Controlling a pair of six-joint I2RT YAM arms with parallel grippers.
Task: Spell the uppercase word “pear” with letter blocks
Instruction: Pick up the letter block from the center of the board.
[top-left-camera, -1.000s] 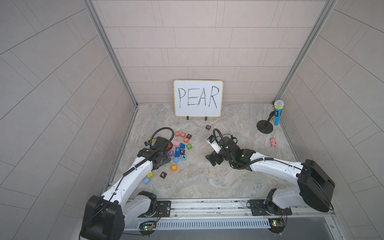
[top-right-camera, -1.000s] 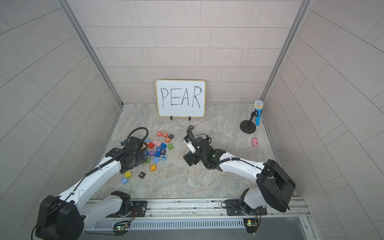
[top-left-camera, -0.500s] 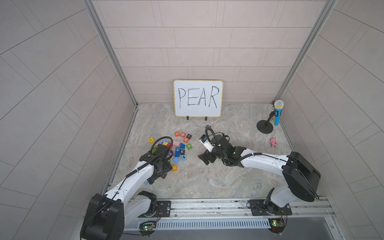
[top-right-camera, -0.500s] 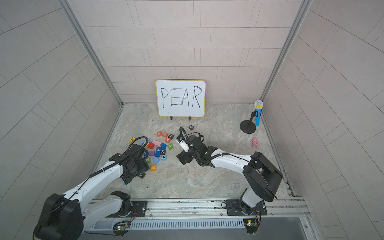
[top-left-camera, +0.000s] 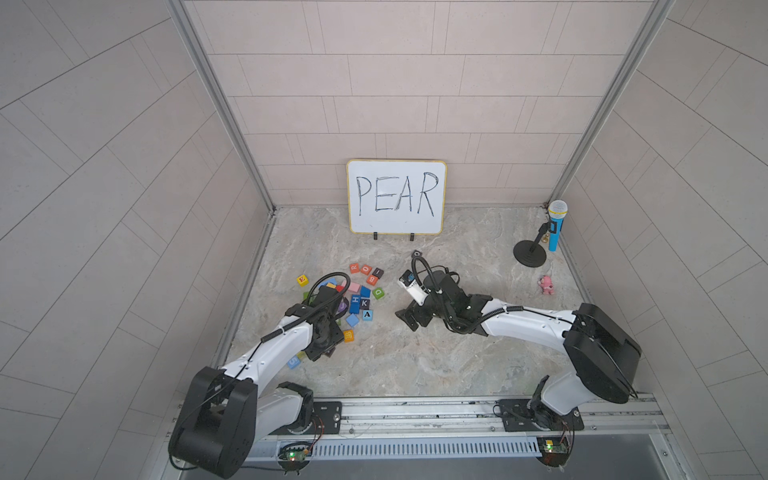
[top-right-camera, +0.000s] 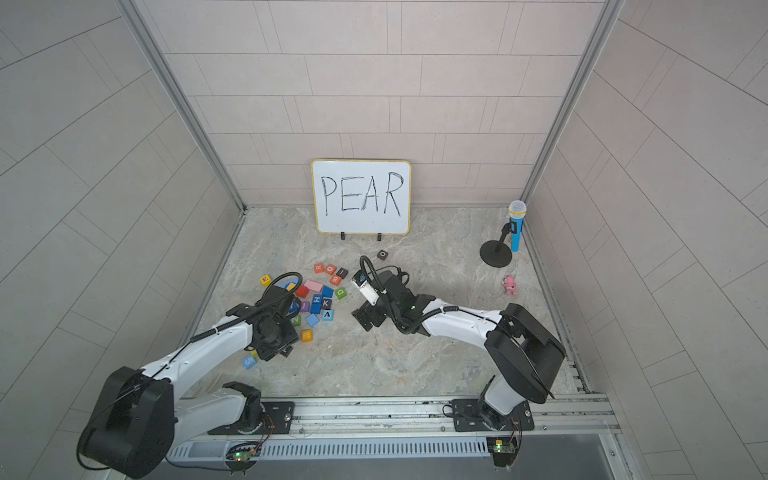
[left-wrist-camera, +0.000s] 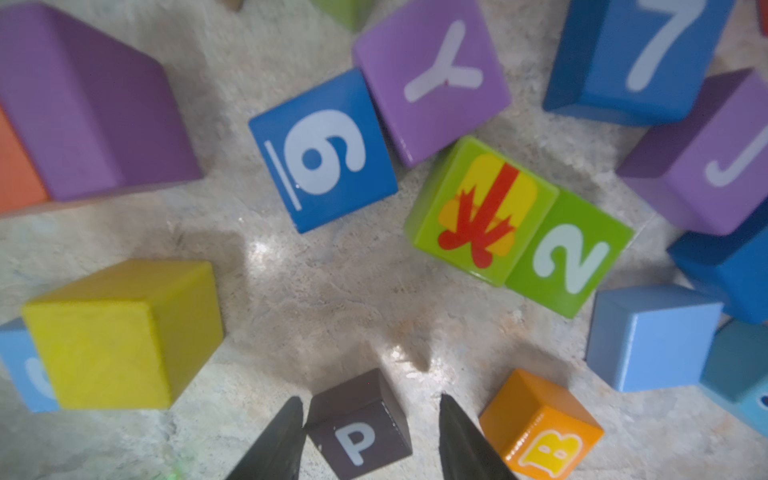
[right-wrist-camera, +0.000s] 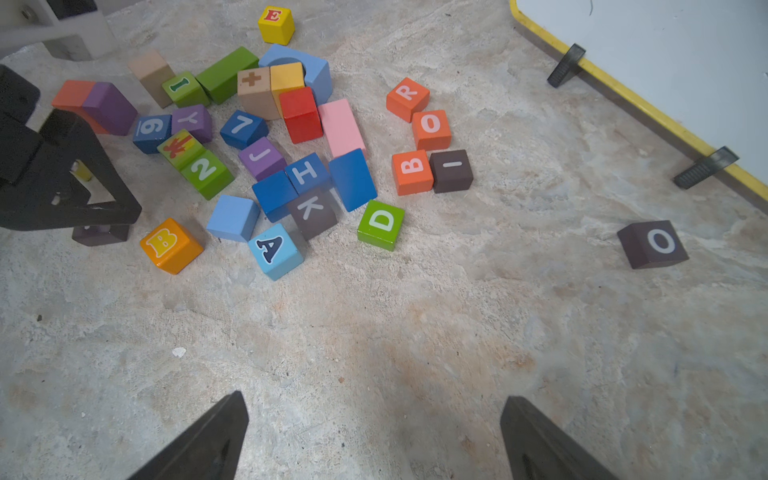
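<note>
The black P block (left-wrist-camera: 357, 428) sits on the floor (left-wrist-camera: 316, 291) between the two fingers of the left gripper (left-wrist-camera: 370, 398). One finger (left-wrist-camera: 276, 440) is right against it, and there is a small gap at the other one. An orange B block (left-wrist-camera: 540, 436) is just beside that gap, a yellow block (left-wrist-camera: 120, 332) is on the other side, and farther off lie a blue 6 (left-wrist-camera: 324, 153), a purple Y (left-wrist-camera: 432, 79) and a green 2 (left-wrist-camera: 569, 253).

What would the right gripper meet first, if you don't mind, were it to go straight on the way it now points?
Most likely the bare table just ahead of the right gripper; no block lies between. The green D block sits farther along, though depth is unclear.
</note>
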